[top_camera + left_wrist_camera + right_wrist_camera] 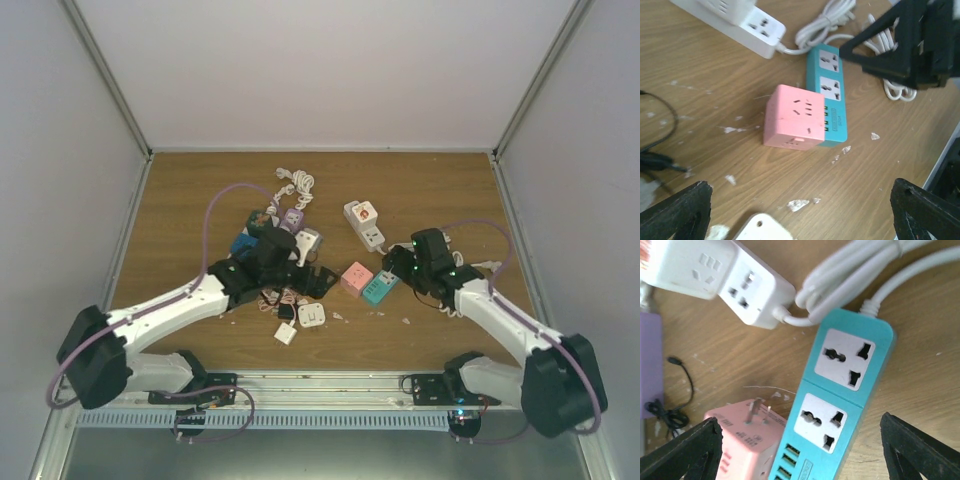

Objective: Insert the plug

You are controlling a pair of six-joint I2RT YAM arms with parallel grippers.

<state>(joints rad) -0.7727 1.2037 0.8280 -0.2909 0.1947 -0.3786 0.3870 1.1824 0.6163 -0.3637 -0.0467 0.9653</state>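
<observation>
Centre-right of top frame: pink cube adapter (356, 278) on desk (200, 190), prongs showing, touching left flank of teal power strip (380, 289). Strip's long axis runs lower left to upper right in right wrist frame, directly under right tool (800, 450), likely nearer arm. Left tool (800, 215) hangs short of cube. Both gape wide, empty.

White links (165, 310), black joints (95, 355), purple cables (215, 205); left hand (278, 248), right hand (400, 265) black.

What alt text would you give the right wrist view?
A teal power strip with two sockets lies on the wooden table, a pink cube adapter against its lower left side, prongs showing. A white power strip lies above; the right gripper hangs open, empty.
</observation>
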